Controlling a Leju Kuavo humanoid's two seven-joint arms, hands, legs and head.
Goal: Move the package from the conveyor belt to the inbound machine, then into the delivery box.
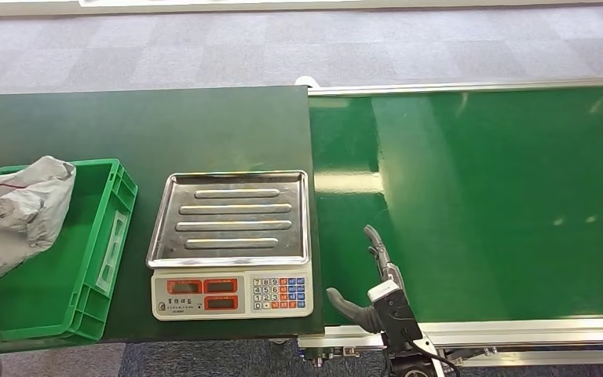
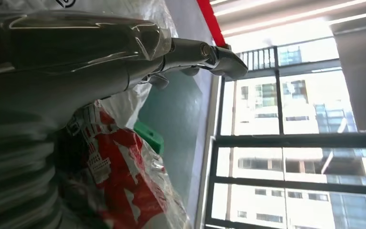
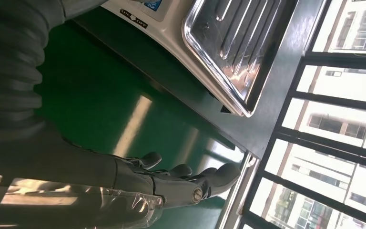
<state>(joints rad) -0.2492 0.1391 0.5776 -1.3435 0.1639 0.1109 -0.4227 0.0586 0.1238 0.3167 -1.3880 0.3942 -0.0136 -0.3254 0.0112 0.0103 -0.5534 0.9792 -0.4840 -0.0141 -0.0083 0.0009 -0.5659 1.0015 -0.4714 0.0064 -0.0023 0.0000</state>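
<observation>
Here the package [image 1: 12, 212], a crumpled grey bag with red print, is above the left part of the green crate [image 1: 102, 236] at the left end of the dark green worktop [image 1: 141, 126]. Its long axis runs from the near left edge of the picture toward the far rim of the crate, with the narrow end pointing to the far right. The left hand [image 2: 124, 52] is pressed against the bag and grasps it. The right hand [image 1: 373, 279] is released, fingers spread and holding nothing, over the near left corner of the shiny green conveyor belt [image 1: 479, 196]. The scale [image 1: 232, 243], with a steel tray, stands between crate and belt. Grey carpet [image 1: 283, 47] lies behind the worktop.
</observation>
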